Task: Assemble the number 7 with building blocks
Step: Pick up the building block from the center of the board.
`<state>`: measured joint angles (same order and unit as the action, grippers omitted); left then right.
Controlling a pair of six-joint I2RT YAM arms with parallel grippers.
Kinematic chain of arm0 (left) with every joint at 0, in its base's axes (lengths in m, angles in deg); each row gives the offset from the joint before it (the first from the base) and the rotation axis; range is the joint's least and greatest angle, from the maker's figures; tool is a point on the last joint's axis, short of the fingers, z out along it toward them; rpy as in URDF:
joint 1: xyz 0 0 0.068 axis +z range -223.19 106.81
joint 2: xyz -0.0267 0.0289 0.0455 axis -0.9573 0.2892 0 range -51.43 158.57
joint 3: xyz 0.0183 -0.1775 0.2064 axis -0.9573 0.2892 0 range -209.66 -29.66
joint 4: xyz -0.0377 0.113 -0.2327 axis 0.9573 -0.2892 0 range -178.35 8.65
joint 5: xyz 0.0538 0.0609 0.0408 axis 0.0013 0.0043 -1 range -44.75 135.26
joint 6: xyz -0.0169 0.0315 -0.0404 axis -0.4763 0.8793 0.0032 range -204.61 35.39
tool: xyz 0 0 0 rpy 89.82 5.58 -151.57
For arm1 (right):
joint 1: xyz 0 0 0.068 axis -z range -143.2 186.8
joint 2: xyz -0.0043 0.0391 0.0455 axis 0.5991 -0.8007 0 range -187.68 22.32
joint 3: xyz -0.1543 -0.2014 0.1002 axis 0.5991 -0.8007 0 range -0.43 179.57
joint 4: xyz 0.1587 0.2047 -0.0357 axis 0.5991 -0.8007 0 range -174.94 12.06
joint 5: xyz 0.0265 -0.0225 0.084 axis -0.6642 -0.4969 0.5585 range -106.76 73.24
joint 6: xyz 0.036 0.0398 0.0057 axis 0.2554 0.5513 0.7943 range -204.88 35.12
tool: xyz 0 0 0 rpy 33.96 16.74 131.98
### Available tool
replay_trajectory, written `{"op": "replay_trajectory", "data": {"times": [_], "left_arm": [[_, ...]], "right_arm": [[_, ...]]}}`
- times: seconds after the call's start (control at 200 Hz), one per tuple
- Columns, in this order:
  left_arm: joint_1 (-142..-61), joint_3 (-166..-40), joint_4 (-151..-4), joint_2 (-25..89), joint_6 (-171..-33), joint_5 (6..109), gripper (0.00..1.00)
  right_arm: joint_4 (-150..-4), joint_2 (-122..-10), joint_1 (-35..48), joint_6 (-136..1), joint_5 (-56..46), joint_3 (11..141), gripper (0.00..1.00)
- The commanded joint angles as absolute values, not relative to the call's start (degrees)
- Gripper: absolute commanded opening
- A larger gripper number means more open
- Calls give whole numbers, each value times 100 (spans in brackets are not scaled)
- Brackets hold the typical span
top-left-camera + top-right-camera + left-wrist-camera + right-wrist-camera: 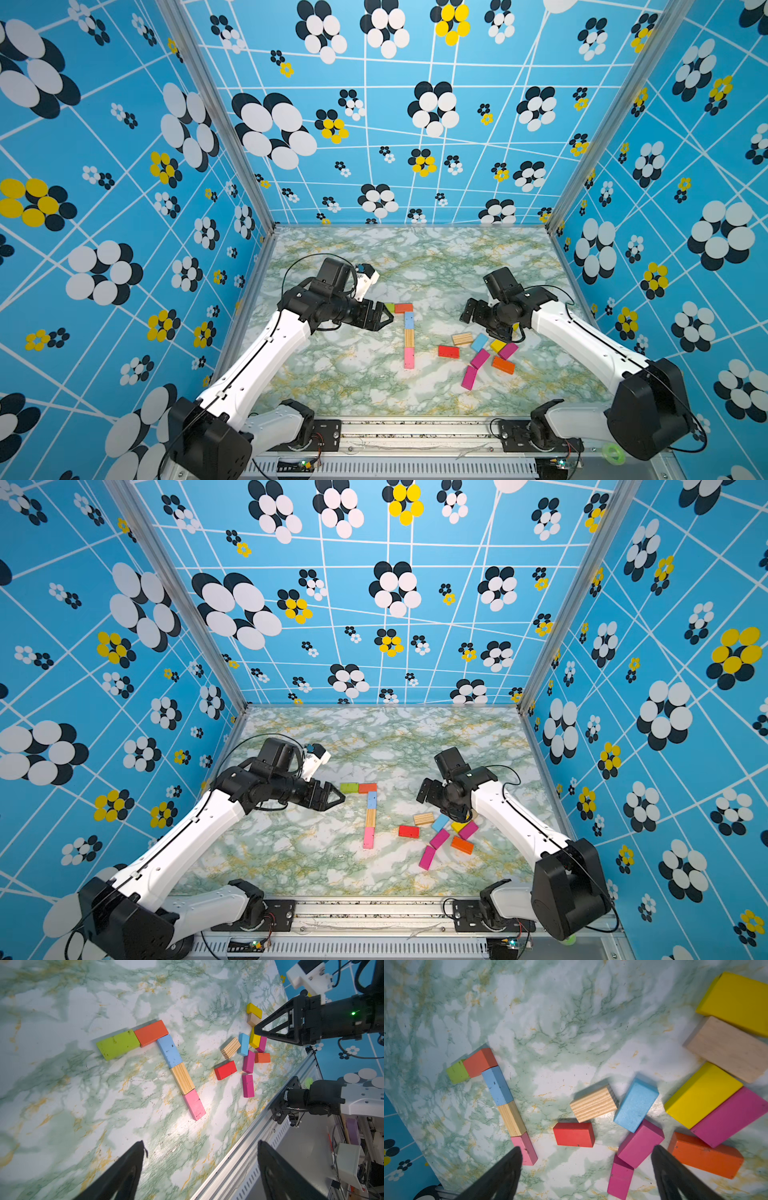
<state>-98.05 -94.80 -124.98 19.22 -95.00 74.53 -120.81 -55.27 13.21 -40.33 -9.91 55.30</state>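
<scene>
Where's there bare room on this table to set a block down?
Free: the table behind the number 7 to the back wall, and left of its stem. Crowded: the loose blocks right of the stem, under the right pincer.

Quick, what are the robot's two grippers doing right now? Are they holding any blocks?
Left gripper: open, holding nothing.
Right gripper: open, holding nothing.
</scene>
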Motion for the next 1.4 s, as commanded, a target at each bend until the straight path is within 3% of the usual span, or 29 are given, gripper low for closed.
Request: {"op": "replay_trajectory", "data": {"times": [0.0,0.21,0.425,0.63,0.845,0.985,1.249,1.399], "left_arm": [[-9837,-10130,-12561,2574,-9034,7263,88],[-9714,-10527,-12118,3677,-8471,7358,88],[-9208,-9735,-11202,3404,-8539,7740,89],[-9130,-9554,-11080,3196,-8456,7473,89],[-9074,-9496,-11098,3014,-8417,7338,89],[-9071,-9505,-11119,3086,-8390,7349,90],[-9076,-9504,-11139,3125,-8388,7338,90],[-9075,-9505,-11152,3154,-8371,7321,90]], "right_arm": [[-12113,-5604,1369,-4108,-898,5783,99],[-11872,-5628,1369,-3710,-765,5596,95],[-11965,-5479,1369,-4008,-1068,5486,93],[-12019,-5624,1369,-7193,-1094,6141,99],[-10905,-5059,1384,-11317,-1313,5481,99],[-11926,-5608,1388,-13513,-487,5937,95],[-12204,-6184,1392,-14543,-1131,6007,89],[-11958,-6284,1452,-14704,-1200,5870,78]]}}
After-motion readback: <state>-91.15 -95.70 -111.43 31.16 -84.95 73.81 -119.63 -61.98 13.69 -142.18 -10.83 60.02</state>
